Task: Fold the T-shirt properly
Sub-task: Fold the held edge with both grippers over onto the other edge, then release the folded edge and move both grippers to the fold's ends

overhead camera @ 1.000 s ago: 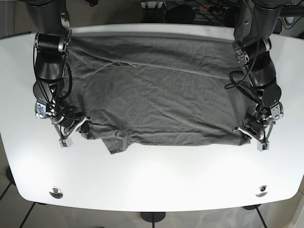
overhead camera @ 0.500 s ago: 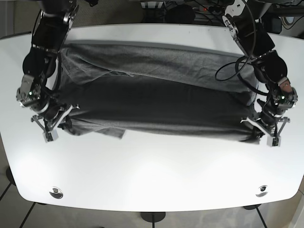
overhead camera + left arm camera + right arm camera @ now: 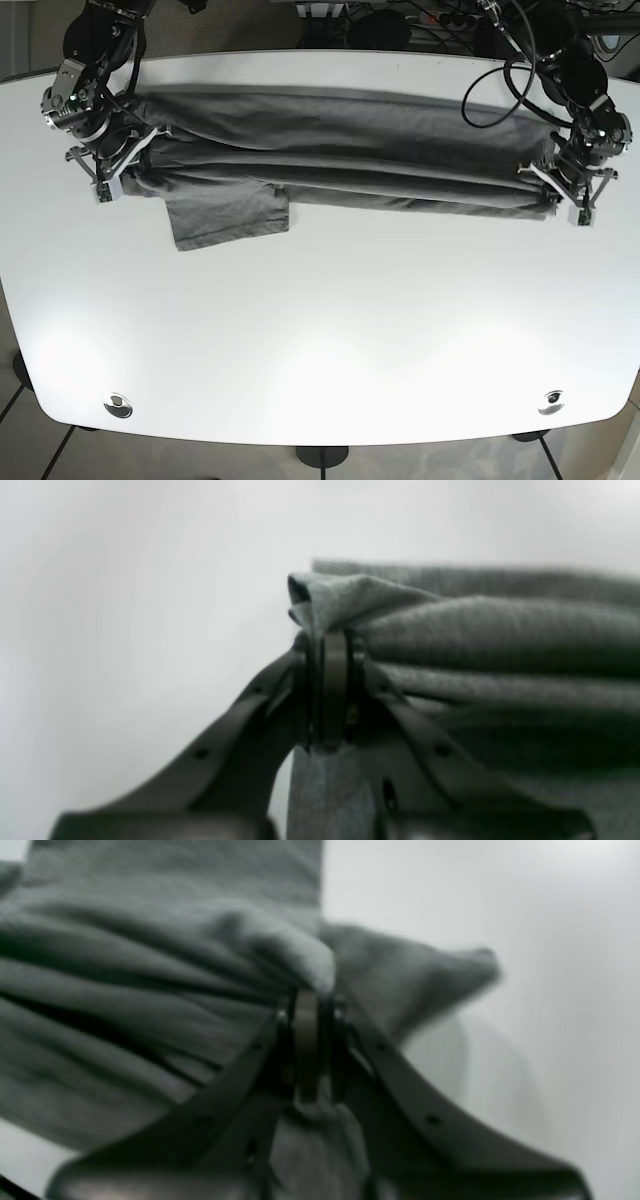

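While both arms pinch its ends, a dark grey T-shirt (image 3: 345, 150) lies bunched in a long band across the far part of the white table (image 3: 320, 340).

From left to right in the base view: the right gripper (image 3: 105, 180) is clamped on one end, a sleeve (image 3: 228, 213) flops toward the near side, and the left gripper (image 3: 568, 200) is clamped on the other end. Soft, light and limp, the cloth likely sags wherever unsupported; corners and hems look best to grasp.

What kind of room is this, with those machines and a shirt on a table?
Probably a robotics lab or test bench: a bare white table, two black arms whose left gripper and right gripper pinch a grey T-shirt, and loose cables behind.
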